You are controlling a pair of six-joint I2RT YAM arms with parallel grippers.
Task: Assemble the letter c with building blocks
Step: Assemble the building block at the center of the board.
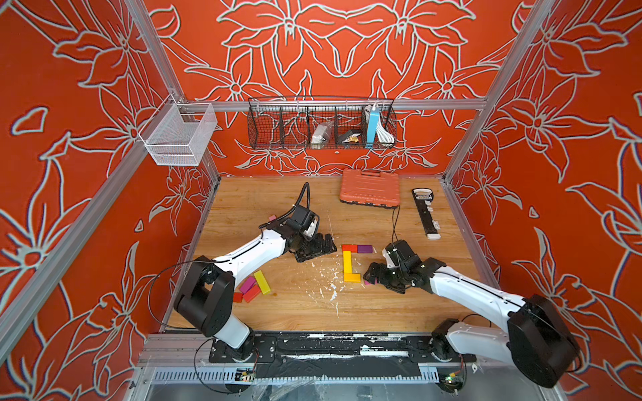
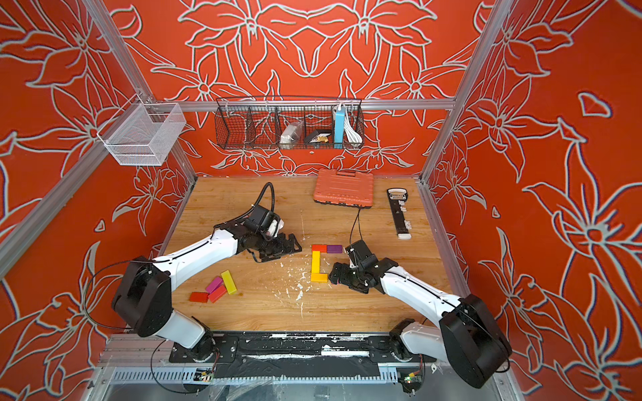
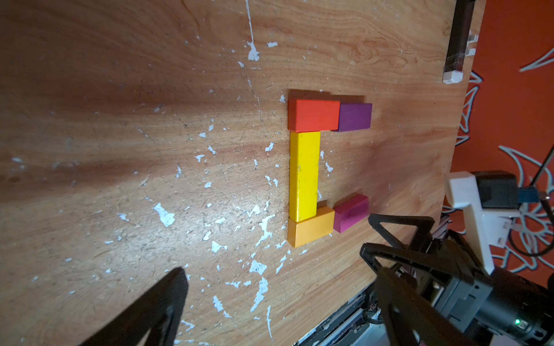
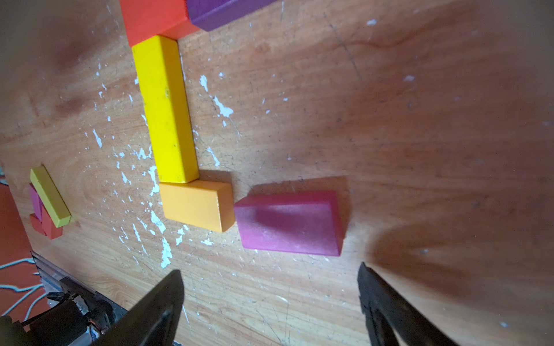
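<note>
The right gripper stood with its jaws wide apart and nothing between them, low over the table and just short of the magenta block. That block lay directly ahead of the open jaws, flat on the wood, with its long axis running across the gap from one finger towards the other. It formed the outer end of the letter's lower arm. One corner touched the end of the orange block and the rest stood slightly skewed away from it. In my judgement any squaring push or re-grip falls to the right arm, which was plainly nearer.

The left gripper rested on the far side of the letter, apart from it, also open and empty.

The letter lay mid-table between the two arms:
- Yellow bar as the spine.
- Red block and purple block end to end as the upper arm.
- Orange and magenta blocks as the lower arm.

Count of blocks:
- Five blocks were in the letter.
- Four were in a loose pile near the left arm's base: spare yellow bar, second magenta block, orange-red block and second red block.
- One pink block lay alone behind the left wrist.
- Ten blocks were seen in all.
</note>
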